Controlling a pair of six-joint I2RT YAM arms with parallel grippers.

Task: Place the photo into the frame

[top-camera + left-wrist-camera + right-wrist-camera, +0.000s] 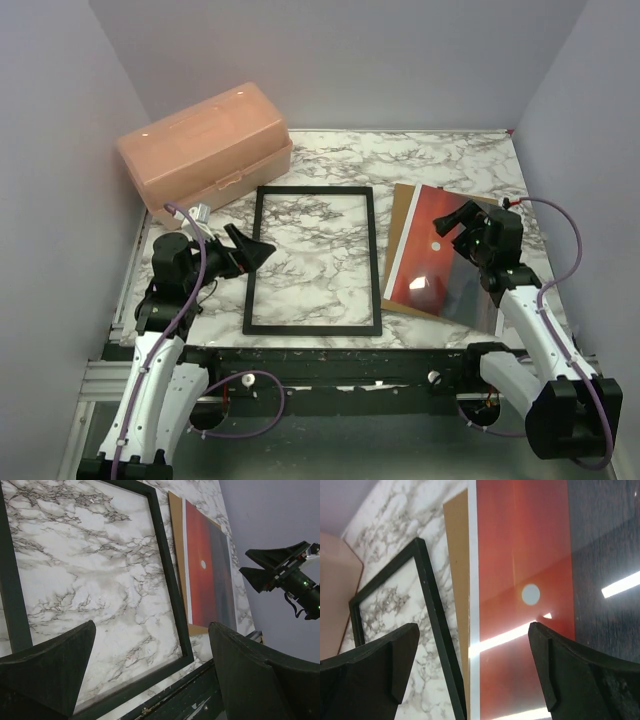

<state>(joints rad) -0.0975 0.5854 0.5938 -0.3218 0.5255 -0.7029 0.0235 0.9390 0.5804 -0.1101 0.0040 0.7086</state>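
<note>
The black frame [313, 260] lies flat in the middle of the marble table, black side up; it also shows in the left wrist view [167, 575] and the right wrist view [432, 610]. The sunset photo [432, 270] lies face up to its right on a brown backing board [400, 220]; it also shows in both wrist views [210, 570] [520, 555]. My right gripper [448, 222] is open and empty, held above the photo's far end. My left gripper [250, 250] is open and empty, above the frame's left side.
A closed peach plastic box [205, 150] stands at the back left. Grey walls close in the table on three sides. A black rail [340, 365] runs along the near edge.
</note>
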